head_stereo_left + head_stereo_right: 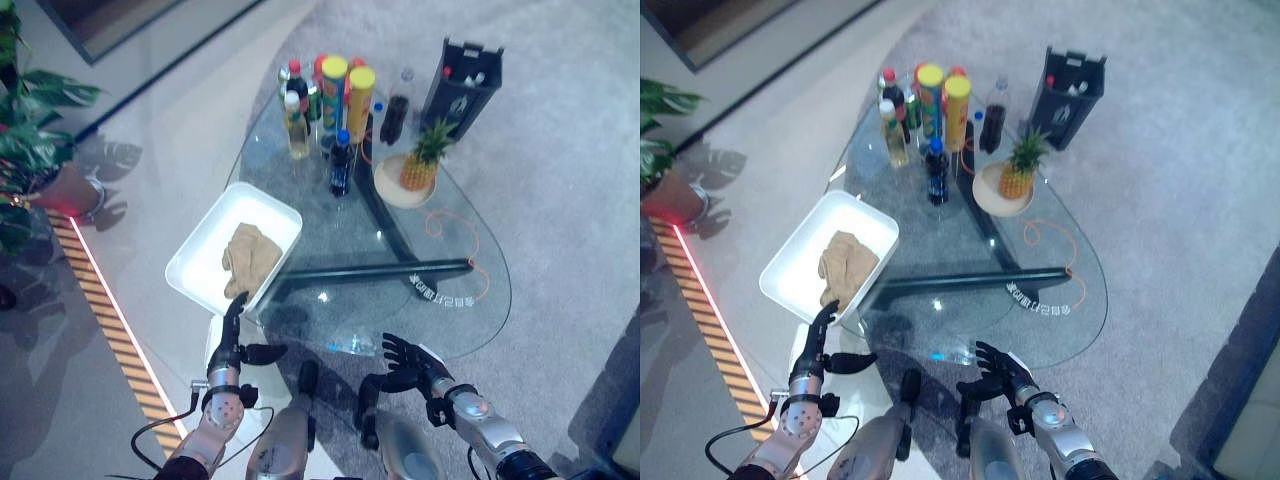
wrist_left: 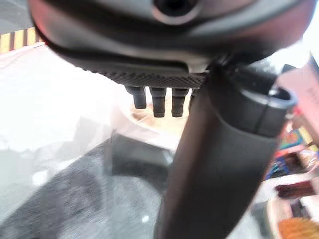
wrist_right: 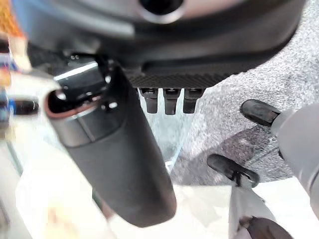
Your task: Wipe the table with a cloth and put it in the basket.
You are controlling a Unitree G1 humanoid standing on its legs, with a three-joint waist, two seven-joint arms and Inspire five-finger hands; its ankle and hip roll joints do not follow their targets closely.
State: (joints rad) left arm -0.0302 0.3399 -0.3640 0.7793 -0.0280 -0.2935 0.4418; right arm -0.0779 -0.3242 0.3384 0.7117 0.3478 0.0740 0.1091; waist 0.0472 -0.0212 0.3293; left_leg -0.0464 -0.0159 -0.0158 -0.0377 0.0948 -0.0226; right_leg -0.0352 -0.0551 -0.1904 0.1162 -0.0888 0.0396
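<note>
Left hand (image 1: 232, 345) sits at the near left edge of the glass table (image 1: 455, 235), fingers straight and relaxed, thumb splayed sideways, holding nothing; its fingertips (image 1: 237, 303) reach up to the near rim of the white basket (image 1: 196, 250). Right hand (image 1: 408, 362) is at the table's near edge, fingers loosely spread, also empty. Tan cloth (image 1: 250, 257) lies crumpled inside the basket, toward its near right wall, at roughly 12 o'clock from the left hand and just beyond its fingertips; from the right hand it lies around 10 o'clock and well apart, so the left hand is clearly nearer. Cloth is a soft bunched heap, slightly longer along the 12-to-6 line, folds visible, no part hanging over the rim. Judged from this, cloth is already in the basket and the task looks at or near its end; any coming move would likely be the left hand pulling clear toward 6 o'clock. Bottles and cans (image 1: 325, 100) cluster at the table's far side, a pineapple (image 1: 423, 160) on a plate beside them.
</note>
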